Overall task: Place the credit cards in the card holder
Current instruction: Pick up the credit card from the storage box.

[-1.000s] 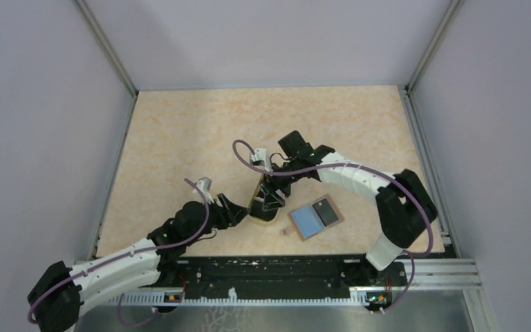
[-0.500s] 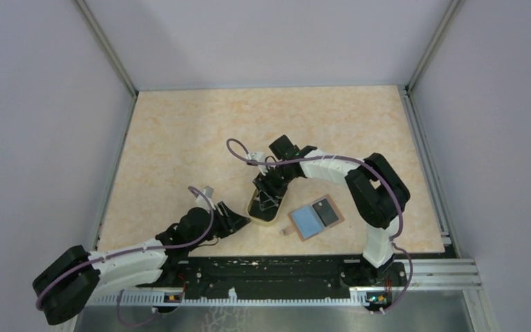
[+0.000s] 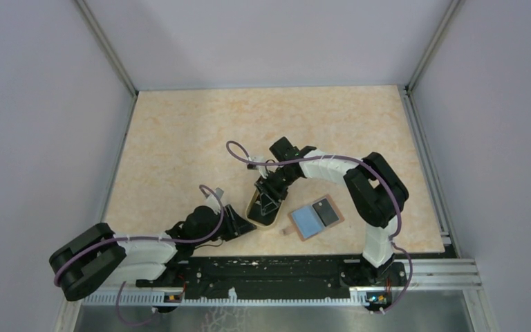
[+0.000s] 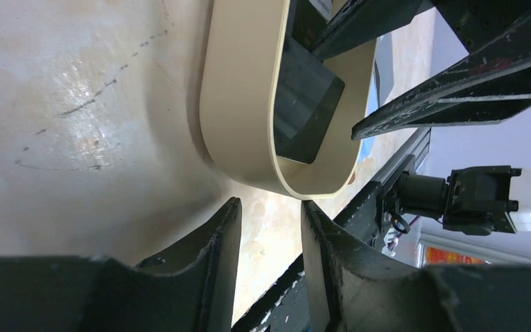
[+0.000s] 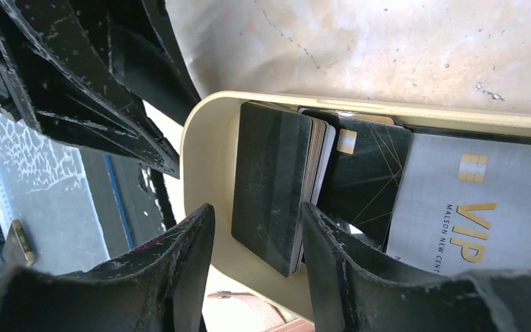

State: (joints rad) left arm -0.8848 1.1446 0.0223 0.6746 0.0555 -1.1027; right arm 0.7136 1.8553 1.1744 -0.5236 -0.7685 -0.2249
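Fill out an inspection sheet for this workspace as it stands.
Surface: table, beige and mottled, with faint scratches.
Job's things: cards lie overlapping in the dish, black ones stacked, one silver marked VIP. The card holder lies open, blue inside up, right of the dish and apart from it.
Clutter: dish, oval with a tan rim; nothing else seen.
Tools: left tool is open, low at the dish's near end, holding nothing. Right tool is open, down over the black stack.
Cables: purple cables loop off both arms; no snag seen.
Surroundings: grey walls; metal rail at the near edge.
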